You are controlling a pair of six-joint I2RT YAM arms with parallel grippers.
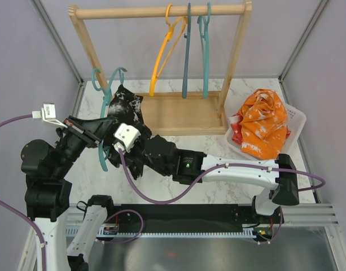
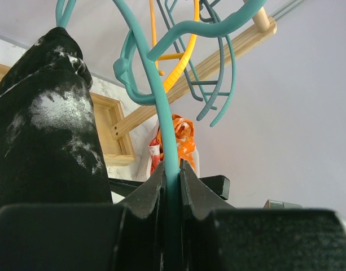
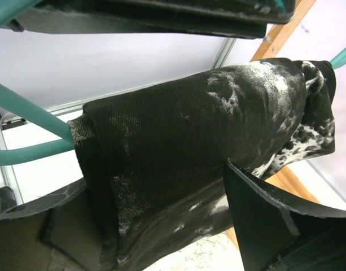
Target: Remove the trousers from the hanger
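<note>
**Black pair on the hanger.** The black trousers, flecked with white, hung folded over a teal hanger. The left gripper clamped the hanger by its stem and held it clear of the wooden rack beyond the hand. The right gripper straddled the cloth, one finger on each side of the fold. The finger at the right of the wrist view touched the fabric, but the jaws had not yet pinched it.

The step in hand appeared to be the pull-off of the only pair left on a hanger. The next move would call for a firm pinch on the cloth and a draw away from the left gripper, while that hand held the hanger steady.

Well to the right of both hands, a white basket held the orange trousers on top, with the red trousers showing beneath them. No beige pair was visible. Three bare hangers hung on the rack.
</note>
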